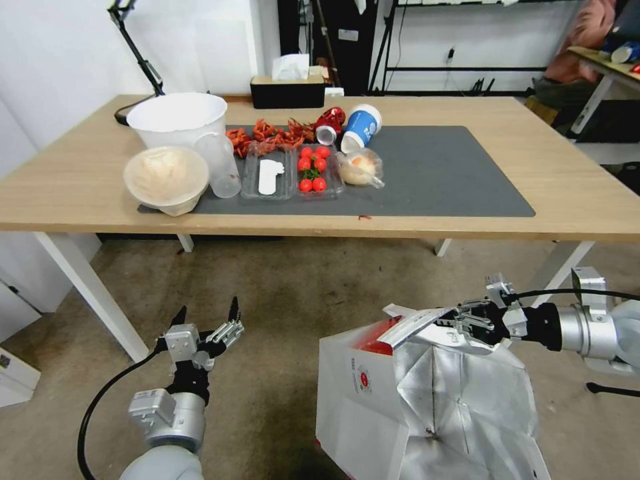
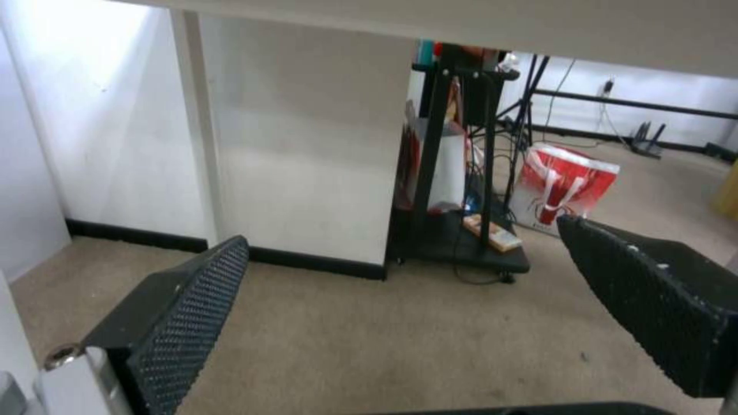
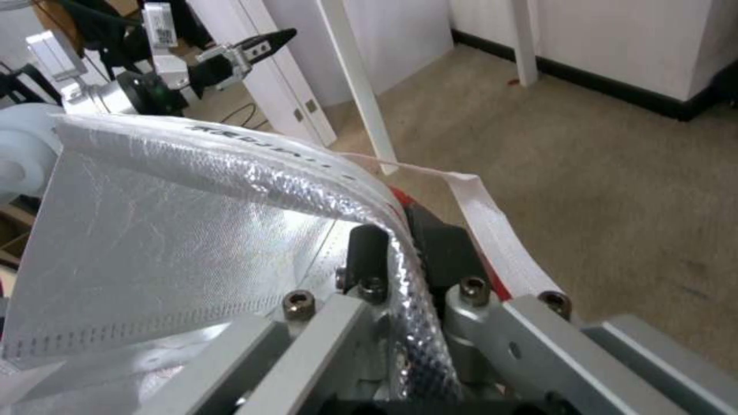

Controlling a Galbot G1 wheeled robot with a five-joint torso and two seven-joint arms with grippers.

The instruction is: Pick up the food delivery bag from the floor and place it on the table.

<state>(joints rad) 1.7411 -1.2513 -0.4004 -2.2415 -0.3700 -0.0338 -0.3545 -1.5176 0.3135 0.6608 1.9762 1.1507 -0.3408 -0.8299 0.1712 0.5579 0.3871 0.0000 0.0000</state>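
The food delivery bag (image 1: 373, 400), white with red edges and crumpled silver foil lining, is low in front of the table (image 1: 567, 180), over the carpeted floor (image 1: 287, 293). Its base is out of view. My right gripper (image 1: 447, 327) is shut on the bag's upper rim. In the right wrist view the foil rim (image 3: 177, 230) is pinched in the right gripper (image 3: 400, 242), and a white strap (image 3: 492, 213) loops beside it. My left gripper (image 1: 207, 317) stands open and holds nothing, left of the bag and apart from it, its fingers (image 2: 192, 305) spread over carpet.
The dark mat's (image 1: 453, 173) left half, beside a white bucket (image 1: 177, 117), holds a bowl (image 1: 167, 177), crayfish (image 1: 267, 137), tomatoes (image 1: 313, 170) and a blue cup (image 1: 360, 127); its right half is bare. White table legs (image 1: 93, 293) stand near my left arm. Another red-white bag (image 2: 565, 190) sits far off.
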